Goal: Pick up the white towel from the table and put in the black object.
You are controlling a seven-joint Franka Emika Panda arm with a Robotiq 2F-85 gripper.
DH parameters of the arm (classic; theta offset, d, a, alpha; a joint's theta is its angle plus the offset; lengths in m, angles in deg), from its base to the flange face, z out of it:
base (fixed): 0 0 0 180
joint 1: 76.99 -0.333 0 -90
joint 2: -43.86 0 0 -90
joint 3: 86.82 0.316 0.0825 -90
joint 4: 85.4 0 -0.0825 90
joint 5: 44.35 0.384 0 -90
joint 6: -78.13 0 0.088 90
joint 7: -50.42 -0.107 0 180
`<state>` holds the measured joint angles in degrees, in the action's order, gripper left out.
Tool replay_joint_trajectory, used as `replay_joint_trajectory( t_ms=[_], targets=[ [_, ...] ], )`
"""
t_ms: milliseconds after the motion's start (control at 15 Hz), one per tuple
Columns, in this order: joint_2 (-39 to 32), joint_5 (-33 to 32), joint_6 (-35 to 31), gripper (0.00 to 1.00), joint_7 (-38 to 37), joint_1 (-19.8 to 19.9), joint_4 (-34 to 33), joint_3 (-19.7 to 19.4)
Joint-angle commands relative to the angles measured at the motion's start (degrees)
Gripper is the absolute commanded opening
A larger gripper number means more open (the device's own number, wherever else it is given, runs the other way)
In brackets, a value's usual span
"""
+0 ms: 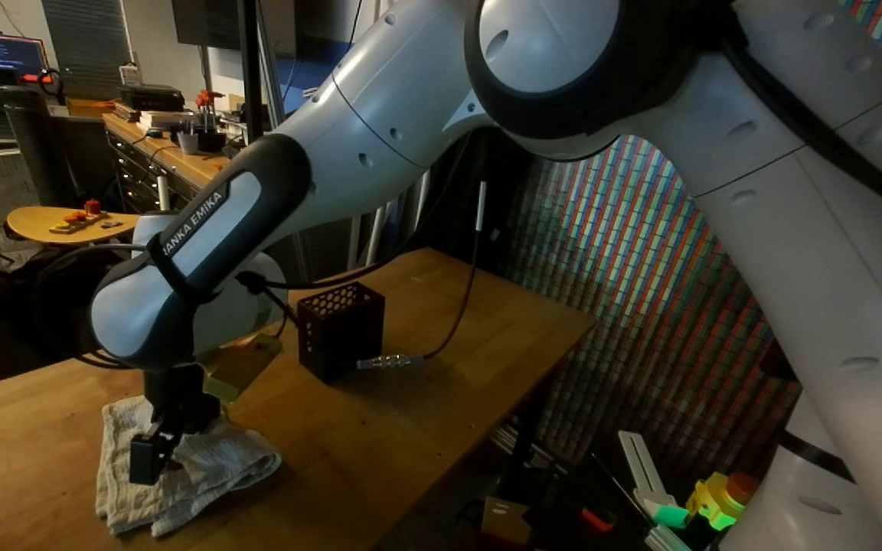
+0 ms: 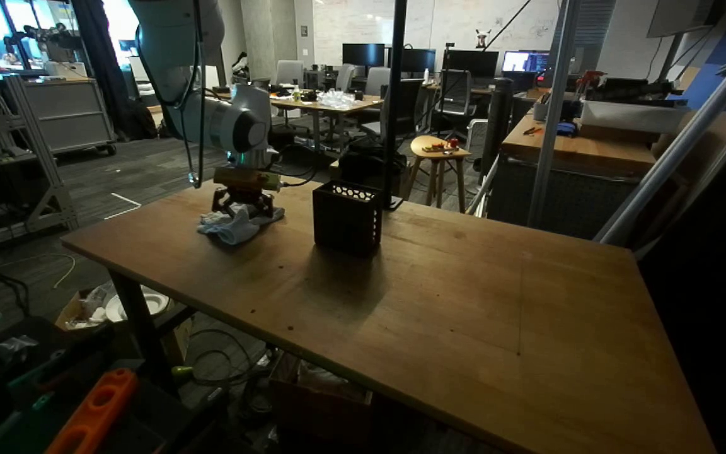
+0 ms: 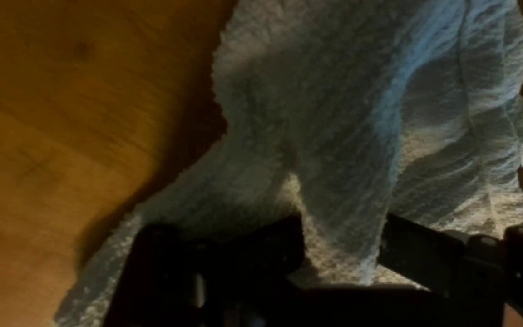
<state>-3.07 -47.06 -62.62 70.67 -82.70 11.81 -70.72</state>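
Observation:
The white towel (image 1: 230, 463) lies rumpled on the wooden table (image 1: 441, 405), and it also shows in an exterior view as a bluish heap (image 2: 230, 232). My gripper (image 3: 343, 240) points down into the cloth. Its dark fingers (image 3: 418, 250) stand apart, and a raised fold of the towel (image 3: 329, 127) fills the gap, meeting or nearly meeting both sides. How firmly they press cannot be seen. The black object (image 2: 345, 221), an upright perforated box with an open top, stands on the table beside the towel, apart from the gripper. It is out of the wrist view.
A cable with a metal connector (image 1: 391, 362) appears in front of the black box in an exterior view. A black post (image 2: 396, 94) rises at the table's edge behind the box. A small stool (image 2: 437, 148) stands on the floor beyond.

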Motion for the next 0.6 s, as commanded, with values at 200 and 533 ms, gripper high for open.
replay_joint_trajectory(
  t_ms=[200,533],
  targets=[
    [4.3,2.9,1.2,0.00,-0.2,0.8,2.6,0.7],
    [9.0,3.5,2.9,0.00,-1.6,0.6,4.8,0.2]
  ],
)
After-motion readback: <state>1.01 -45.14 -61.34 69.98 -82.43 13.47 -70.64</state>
